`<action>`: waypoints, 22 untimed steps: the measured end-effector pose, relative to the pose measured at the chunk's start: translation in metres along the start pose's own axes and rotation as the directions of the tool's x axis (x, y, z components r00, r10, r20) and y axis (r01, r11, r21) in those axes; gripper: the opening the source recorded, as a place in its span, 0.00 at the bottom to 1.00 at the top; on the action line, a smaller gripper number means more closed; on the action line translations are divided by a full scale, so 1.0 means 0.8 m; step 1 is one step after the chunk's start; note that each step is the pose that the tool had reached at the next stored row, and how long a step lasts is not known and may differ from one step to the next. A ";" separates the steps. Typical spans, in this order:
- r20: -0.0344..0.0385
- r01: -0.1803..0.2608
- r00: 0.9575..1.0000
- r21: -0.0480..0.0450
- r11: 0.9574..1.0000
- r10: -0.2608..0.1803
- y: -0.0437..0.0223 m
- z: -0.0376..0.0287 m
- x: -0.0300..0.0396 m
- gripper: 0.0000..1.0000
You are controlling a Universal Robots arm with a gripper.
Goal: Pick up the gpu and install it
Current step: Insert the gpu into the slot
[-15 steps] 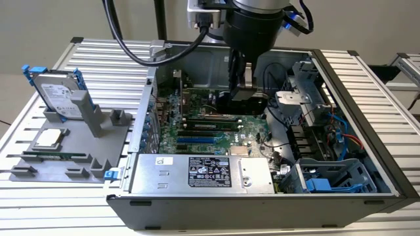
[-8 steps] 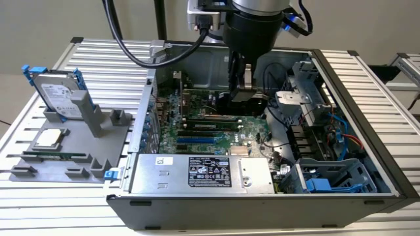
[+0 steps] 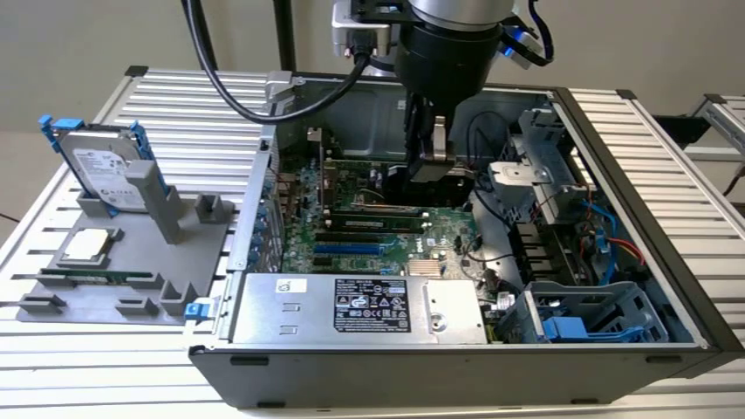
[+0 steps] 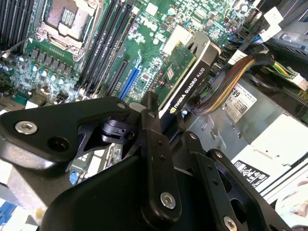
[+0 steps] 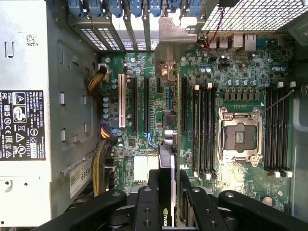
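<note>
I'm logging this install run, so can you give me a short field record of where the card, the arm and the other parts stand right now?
gpu: flat card with black shroud and green board, held on edge over the motherboard
gripper: shut on the gpu, inside the open computer case
hard drive: silver, blue rails, upright in the grey holder outside the case
seating: cannot tell whether the card has reached a slot

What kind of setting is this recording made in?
Probably a robotics lab bench for PC assembly: an open computer case lies on a slatted aluminium table, a grey fixture holds spare parts, and the gripper carries the gpu.
</note>
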State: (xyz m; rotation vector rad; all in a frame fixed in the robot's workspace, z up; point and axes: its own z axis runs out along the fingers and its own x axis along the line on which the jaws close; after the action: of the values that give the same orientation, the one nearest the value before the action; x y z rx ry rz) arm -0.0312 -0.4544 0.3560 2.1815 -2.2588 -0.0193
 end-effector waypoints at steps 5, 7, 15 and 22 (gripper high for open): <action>0.000 0.000 1.000 0.000 1.000 0.000 0.0000 0.0000 0.0000 0.00; 0.000 0.000 1.000 0.000 1.000 0.000 0.0000 0.0001 0.0000 0.00; -0.006 -0.001 1.000 0.000 1.000 0.001 -0.0001 0.0115 -0.0004 0.00; -0.009 -0.038 0.999 0.000 0.999 0.038 -0.0002 0.0253 -0.0003 0.00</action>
State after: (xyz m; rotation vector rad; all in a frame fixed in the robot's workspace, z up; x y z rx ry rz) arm -0.0312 -0.4540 0.3358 2.1342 -2.2953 -0.0095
